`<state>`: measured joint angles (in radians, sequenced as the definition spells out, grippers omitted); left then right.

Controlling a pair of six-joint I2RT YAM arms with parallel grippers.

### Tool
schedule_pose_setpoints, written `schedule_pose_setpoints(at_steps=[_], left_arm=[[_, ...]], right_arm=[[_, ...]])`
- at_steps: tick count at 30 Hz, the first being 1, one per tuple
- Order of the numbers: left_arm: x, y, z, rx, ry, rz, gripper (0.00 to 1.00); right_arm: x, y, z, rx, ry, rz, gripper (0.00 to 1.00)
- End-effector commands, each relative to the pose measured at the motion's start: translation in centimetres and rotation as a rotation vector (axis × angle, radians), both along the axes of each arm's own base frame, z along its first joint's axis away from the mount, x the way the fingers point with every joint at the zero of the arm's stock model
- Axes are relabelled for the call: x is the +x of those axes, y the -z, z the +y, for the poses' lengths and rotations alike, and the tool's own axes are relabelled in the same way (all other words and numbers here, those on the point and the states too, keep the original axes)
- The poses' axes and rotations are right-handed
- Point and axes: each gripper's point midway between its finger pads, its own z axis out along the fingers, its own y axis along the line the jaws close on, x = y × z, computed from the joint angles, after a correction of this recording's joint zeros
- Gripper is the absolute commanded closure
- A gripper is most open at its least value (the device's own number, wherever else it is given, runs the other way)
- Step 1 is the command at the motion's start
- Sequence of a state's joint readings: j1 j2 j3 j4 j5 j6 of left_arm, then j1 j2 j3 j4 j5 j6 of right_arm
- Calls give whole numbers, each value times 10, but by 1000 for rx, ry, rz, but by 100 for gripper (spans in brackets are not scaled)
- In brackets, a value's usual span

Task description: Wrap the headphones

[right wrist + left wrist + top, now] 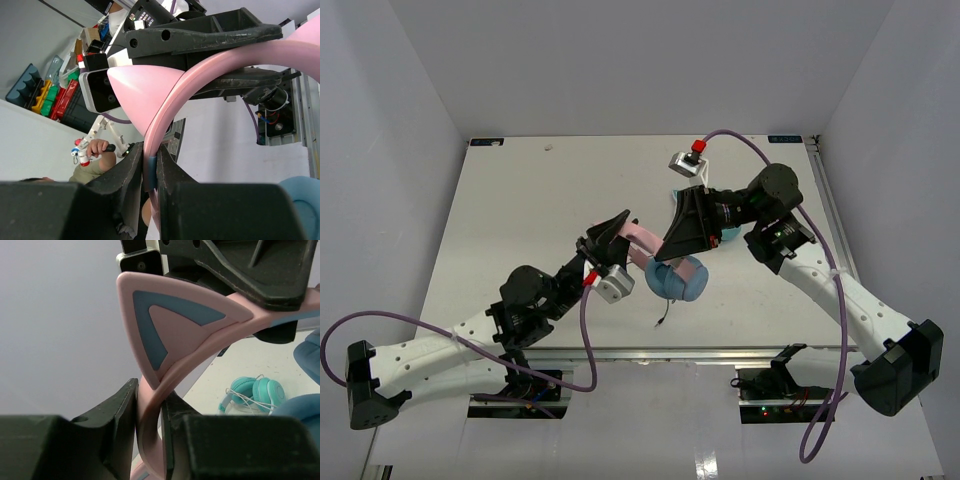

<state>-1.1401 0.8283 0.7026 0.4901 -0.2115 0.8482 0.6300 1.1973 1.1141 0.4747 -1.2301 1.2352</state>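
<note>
The pink cat-ear headphones point(645, 245) are held above the table between both arms. Their light-blue ear cups point(675, 279) hang at the middle. A thin black cable end point(663, 318) dangles below the cups. My left gripper point(607, 238) is shut on the left side of the pink headband point(150, 410), below a cat ear point(165, 320). My right gripper point(688, 225) is shut on the other side of the headband point(152, 150). A pink cat ear point(142, 85) sticks out just past its jaws.
A second pair of headphones with teal cups point(255, 392) and a white cable lies on the table, seen best in the left wrist view. Grey walls enclose the table point(520, 200) on three sides.
</note>
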Motion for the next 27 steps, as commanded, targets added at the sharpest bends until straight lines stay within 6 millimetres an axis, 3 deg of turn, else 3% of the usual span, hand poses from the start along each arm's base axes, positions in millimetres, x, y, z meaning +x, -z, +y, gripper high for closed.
schedule_pose_setpoints(at_steps=[1, 7, 11, 16, 19, 21, 27], left_arm=[[-6, 9, -5, -1, 50, 29, 73], [-5, 18, -1, 17, 36, 52, 98], [-7, 18, -1, 7, 49, 66, 100], [-8, 23, 0, -11, 67, 133, 100], [8, 25, 14, -92, -33, 290, 100], [14, 31, 21, -140, -85, 414, 100], [15, 48, 37, -287, -135, 641, 100]], right_arm=[[-11, -29, -6, 99, 2, -113, 92], [-11, -40, -6, 127, -12, -99, 92], [-10, -41, -5, 127, -12, -90, 92], [-2, -45, 1, 127, -3, -89, 63], [9, -43, 4, 110, -4, -135, 42], [31, -35, 3, 86, 66, -146, 30], [110, 9, -1, -22, 357, -144, 20]])
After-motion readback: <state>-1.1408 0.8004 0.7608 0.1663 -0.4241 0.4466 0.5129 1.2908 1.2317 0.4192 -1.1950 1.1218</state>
